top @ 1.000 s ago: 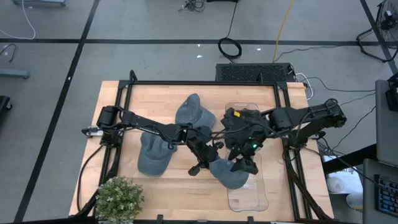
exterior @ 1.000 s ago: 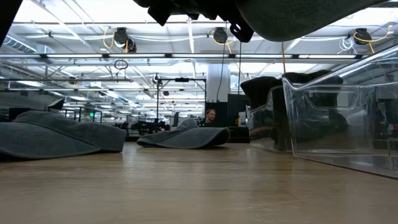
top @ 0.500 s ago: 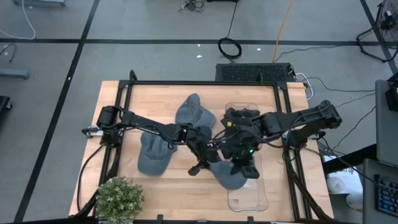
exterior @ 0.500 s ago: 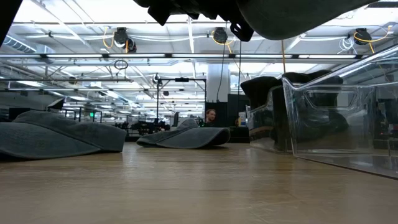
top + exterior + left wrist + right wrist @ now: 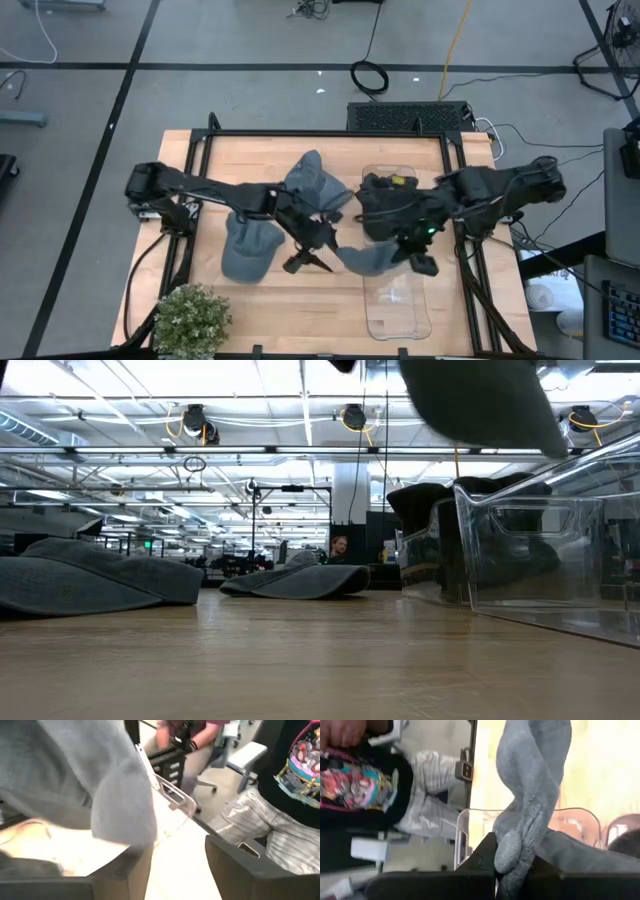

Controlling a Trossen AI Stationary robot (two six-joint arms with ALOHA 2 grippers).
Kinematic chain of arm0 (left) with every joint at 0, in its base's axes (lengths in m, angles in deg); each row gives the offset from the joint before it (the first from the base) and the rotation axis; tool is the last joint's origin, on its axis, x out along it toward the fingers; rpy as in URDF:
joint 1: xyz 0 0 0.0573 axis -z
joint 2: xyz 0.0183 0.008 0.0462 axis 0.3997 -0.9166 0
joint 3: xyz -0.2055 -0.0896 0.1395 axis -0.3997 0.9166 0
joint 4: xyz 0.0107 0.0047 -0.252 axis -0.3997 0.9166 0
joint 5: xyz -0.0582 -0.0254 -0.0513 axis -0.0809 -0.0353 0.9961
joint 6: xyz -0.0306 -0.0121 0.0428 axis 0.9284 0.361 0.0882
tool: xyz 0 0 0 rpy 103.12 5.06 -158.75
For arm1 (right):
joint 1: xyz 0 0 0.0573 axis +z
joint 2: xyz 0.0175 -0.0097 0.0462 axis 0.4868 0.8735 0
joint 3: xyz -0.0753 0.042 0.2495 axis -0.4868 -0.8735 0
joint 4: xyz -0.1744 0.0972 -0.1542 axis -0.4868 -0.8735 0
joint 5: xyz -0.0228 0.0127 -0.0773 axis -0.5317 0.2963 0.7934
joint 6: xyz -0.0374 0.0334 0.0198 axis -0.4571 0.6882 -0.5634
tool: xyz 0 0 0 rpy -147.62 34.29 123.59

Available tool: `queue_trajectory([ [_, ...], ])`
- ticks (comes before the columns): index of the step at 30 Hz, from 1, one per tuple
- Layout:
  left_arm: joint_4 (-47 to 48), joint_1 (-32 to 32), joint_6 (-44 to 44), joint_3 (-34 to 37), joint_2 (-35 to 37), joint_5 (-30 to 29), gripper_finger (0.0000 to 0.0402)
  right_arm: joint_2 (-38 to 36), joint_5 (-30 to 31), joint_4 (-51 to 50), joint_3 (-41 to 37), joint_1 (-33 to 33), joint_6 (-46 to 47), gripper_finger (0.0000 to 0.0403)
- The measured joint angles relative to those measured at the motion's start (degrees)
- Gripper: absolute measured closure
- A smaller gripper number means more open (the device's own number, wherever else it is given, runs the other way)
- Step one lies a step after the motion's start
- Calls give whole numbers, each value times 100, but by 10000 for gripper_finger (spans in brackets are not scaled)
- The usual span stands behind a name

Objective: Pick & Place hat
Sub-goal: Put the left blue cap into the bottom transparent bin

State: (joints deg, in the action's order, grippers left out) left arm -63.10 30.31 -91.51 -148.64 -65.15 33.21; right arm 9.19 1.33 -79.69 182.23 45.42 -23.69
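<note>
Fingers of the right gripper [image 5: 512, 865] pinch the soft, floppy hat [image 5: 368, 261]; left gripper [image 5: 308, 250] seemingly spread, empty.

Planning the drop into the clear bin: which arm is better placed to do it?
Right. The right gripper is shut on the grey hat at the clear bin; the left gripper is open, off it.

A soft grey fabric cap [image 5: 368, 260] hangs crumpled in the air at the near-left edge of a clear plastic bin [image 5: 398, 318]. Two more grey caps [image 5: 246, 250] [image 5: 308, 183] lie flat on the wooden table [image 5: 190, 170], apart from it.
</note>
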Motion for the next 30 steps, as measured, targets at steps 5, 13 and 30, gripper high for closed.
queue_trajectory([
  [5,557,-44,42,0,597,-189,182,-288,100,103,2,304,570,402],
  [13,877,52,20,0,1295,-969,172,-249,794,536,-324,1188,1622,402],
  [30,1449,89,211,13,1491,-1802,172,-316,1626,2586,-2217,2262,2541,403],
])
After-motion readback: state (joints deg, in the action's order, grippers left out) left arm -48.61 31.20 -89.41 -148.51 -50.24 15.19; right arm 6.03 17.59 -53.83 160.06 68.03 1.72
